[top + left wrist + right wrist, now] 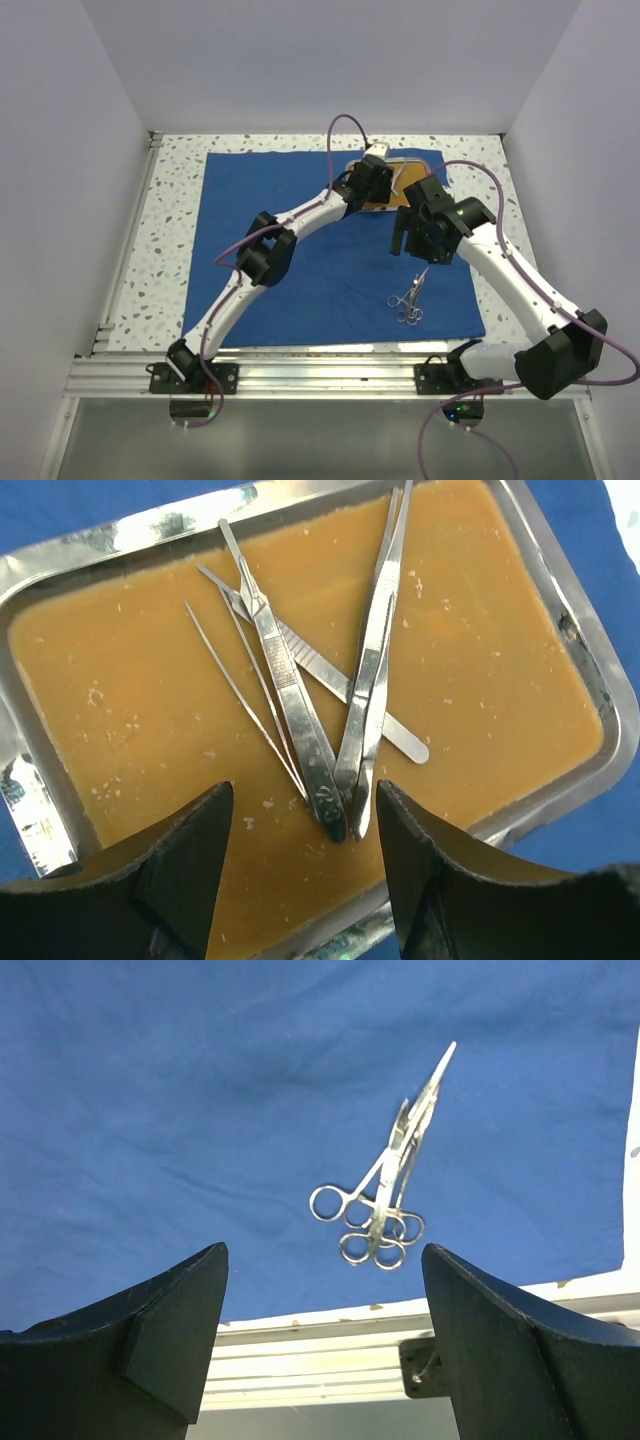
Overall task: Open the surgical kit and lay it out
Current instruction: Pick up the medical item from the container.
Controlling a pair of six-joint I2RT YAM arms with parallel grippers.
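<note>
The royal-blue cloth (300, 250) lies spread flat on the table. The steel tray (432, 163) with orange-brown inside stands at its far edge. In the left wrist view the tray (90, 555) holds several silver tweezers and forceps (300, 710). My left gripper (305, 815) is open and empty, just above the near ends of those tools. A pile of ring-handled scissors and forceps (409, 297) lies on the cloth near its front right corner and also shows in the right wrist view (385, 1195). My right gripper (325, 1280) is open and empty, raised above the cloth.
The speckled tabletop (170, 220) shows round the cloth. An aluminium rail (320, 365) runs along the near edge. White walls enclose the table on three sides.
</note>
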